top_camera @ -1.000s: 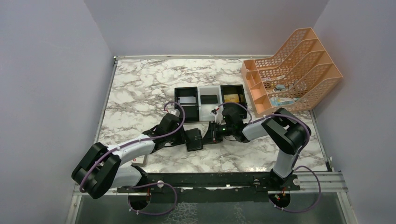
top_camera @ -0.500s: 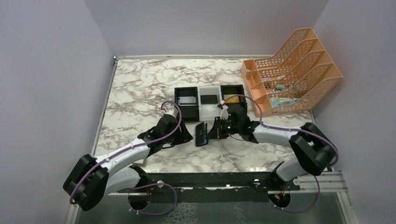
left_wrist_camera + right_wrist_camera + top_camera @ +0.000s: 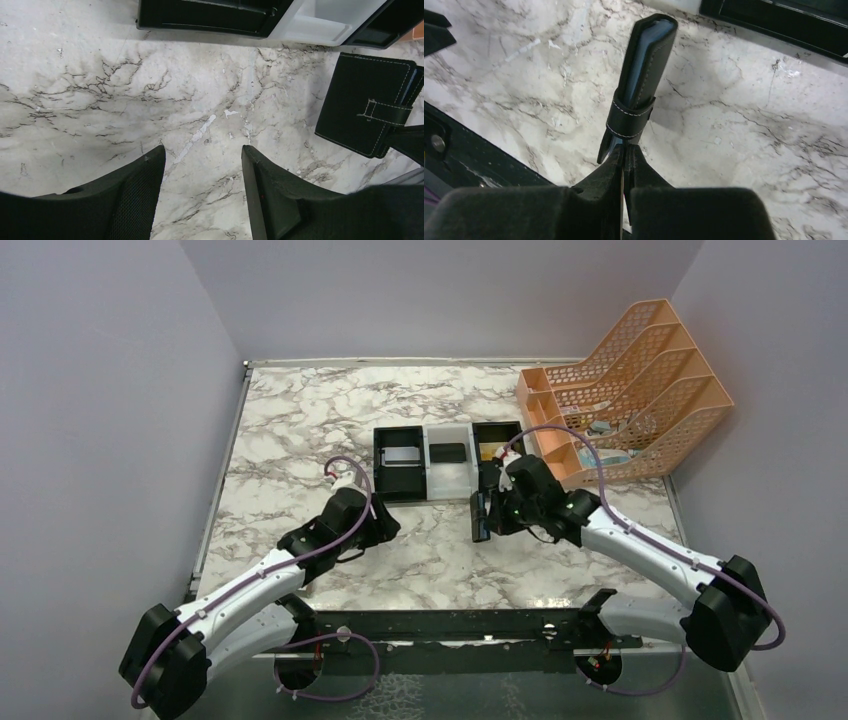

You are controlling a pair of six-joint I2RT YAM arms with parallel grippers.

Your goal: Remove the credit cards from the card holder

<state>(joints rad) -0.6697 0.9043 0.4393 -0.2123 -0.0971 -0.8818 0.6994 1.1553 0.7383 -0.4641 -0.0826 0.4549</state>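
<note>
— If we start at the left, what is the left end effector [image 3: 200, 152] doing?

— Its fingers stand apart with nothing between them but bare marble. It hangs low over the desk [image 3: 330, 420], just in front of the tray [image 3: 427, 480].

— And the card holder [image 3: 644, 75]?

— Well to the right of it, apart from it. The right end effector [image 3: 625, 150] has its fingers pressed together on the holder's near edge, just beside the stitched strap. The holder is folded shut and stands on edge, pointing away from the wrist, with a bluish inner panel showing along the fold.

— Does it rest on the desk?

— I cannot tell. It casts a shadow on the marble, but its lower edge is not clearly seen.

— What about the cards?

— A silver-grey card [image 3: 402, 454] lies in the tray's left black compartment. A gold-tan card [image 3: 490, 452] shows in the right black one, partly covered by the right arm. Something dark lies in the white middle compartment, too small to name.

— And the surroundings?

— White marble with grey veins, plain lavender walls on three sides, and an orange file rack [image 3: 620, 390] at the far right corner. What it holds is too small to make out.
</note>
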